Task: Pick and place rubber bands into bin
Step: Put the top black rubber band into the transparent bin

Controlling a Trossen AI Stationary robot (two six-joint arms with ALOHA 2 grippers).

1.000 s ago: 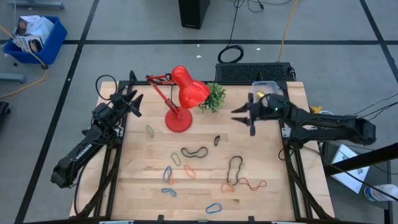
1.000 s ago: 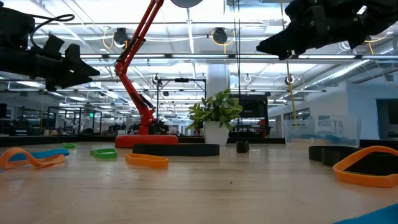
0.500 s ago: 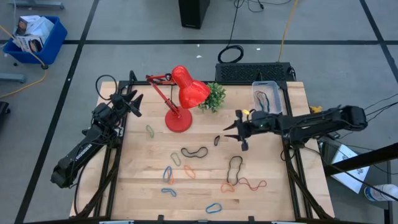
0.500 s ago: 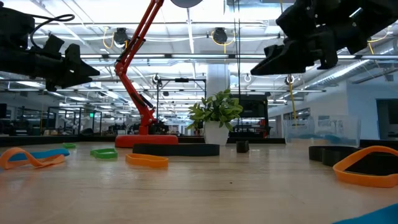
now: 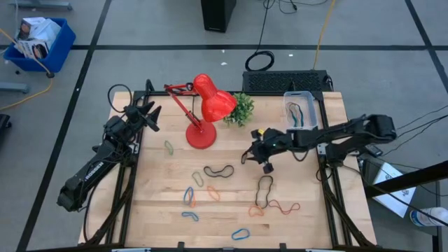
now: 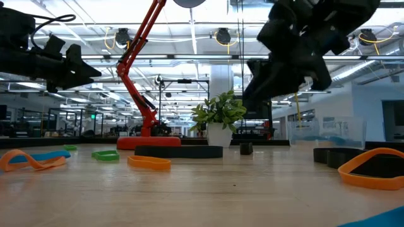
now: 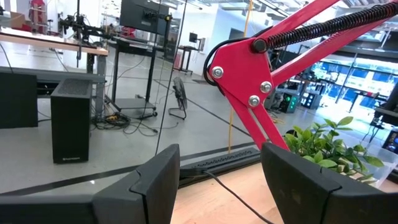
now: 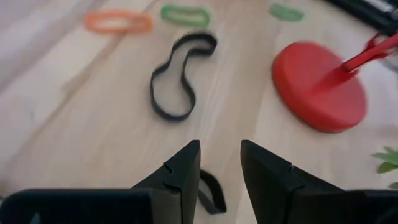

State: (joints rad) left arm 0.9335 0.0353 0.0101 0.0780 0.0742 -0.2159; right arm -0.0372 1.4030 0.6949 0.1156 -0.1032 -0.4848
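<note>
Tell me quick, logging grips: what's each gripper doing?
Left gripper: open, holding nothing.
Right gripper: open, empty, above a small black rubber band.

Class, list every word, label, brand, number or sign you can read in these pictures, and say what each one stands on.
No text can be read in any view.
Blue crate: the packages inside carry print, too small to read.
Red lamp, clear bin, potted plant: no label shows.
Room behind the table in the low view: any signs are too small and blurred to read.

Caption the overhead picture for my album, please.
Right gripper open above a small black band; more bands scattered; left arm waits.
</note>
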